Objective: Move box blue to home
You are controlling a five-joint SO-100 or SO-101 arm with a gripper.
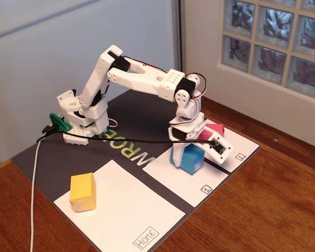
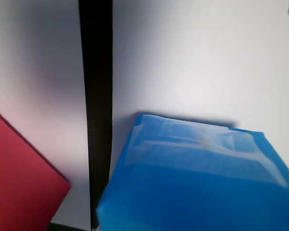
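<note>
Near the table's right edge, the gripper (image 1: 185, 149) is at the box blue (image 1: 191, 158), jaw state unclear; home (image 1: 127, 218) awaits.

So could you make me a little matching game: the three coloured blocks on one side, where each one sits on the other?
Blocks:
1. yellow block
2. blue block
3. pink block

Places:
A. on the sheet labelled 1, under the gripper
B. on the sheet labelled 2, behind the gripper
C. on the Home sheet

Pairs: 1-C, 2-A, 3-B
</note>
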